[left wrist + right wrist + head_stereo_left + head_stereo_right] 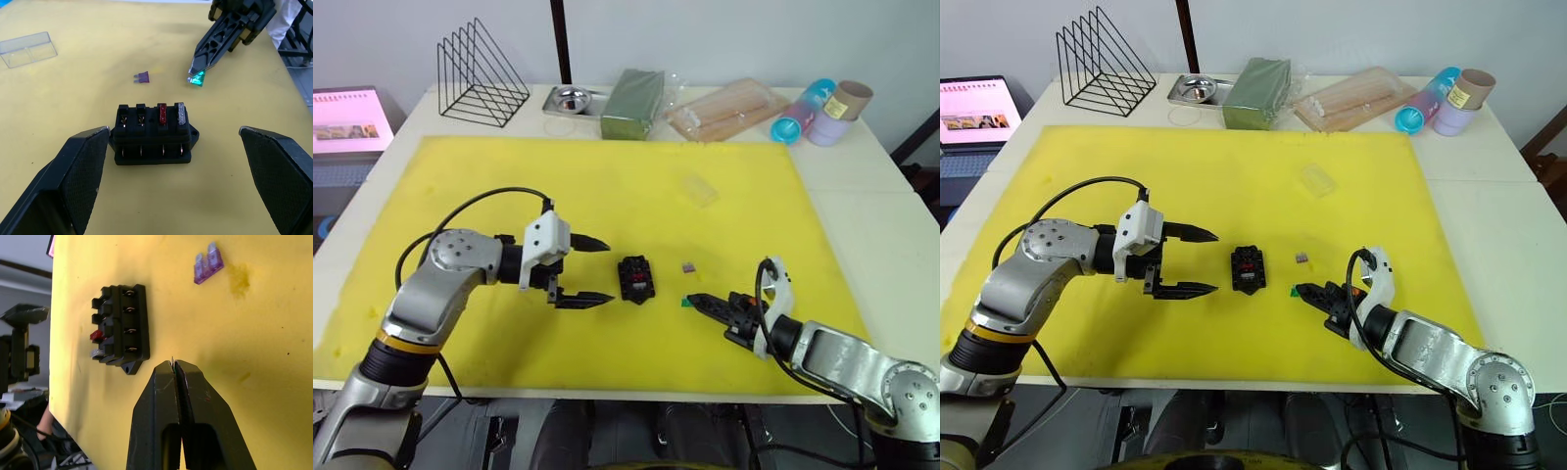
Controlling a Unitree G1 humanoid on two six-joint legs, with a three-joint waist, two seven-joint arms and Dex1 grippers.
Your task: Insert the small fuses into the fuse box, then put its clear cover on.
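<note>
The black fuse box (pixel 636 279) lies mid-mat, with a red fuse (pixel 163 113) and a grey fuse (pixel 181 113) seated in two of its slots. My left gripper (pixel 607 272) is open just left of the box, with nothing in it. The purple fuse (pixel 688 266) lies loose on the mat to the right of the box. My right gripper (pixel 693 300) is shut on the green fuse (pixel 196 80), pinched at the fingertips low over the mat, right of the box. The clear cover (pixel 699 189) lies farther back on the mat.
The yellow mat (pixel 607 176) covers a white table. Along the back edge stand a wire rack (pixel 480 73), a metal tray (pixel 573 100), a green packet (pixel 633 103), a clear bag of sticks (pixel 726 110) and cups (pixel 822 110). A laptop (pixel 347 117) sits far left.
</note>
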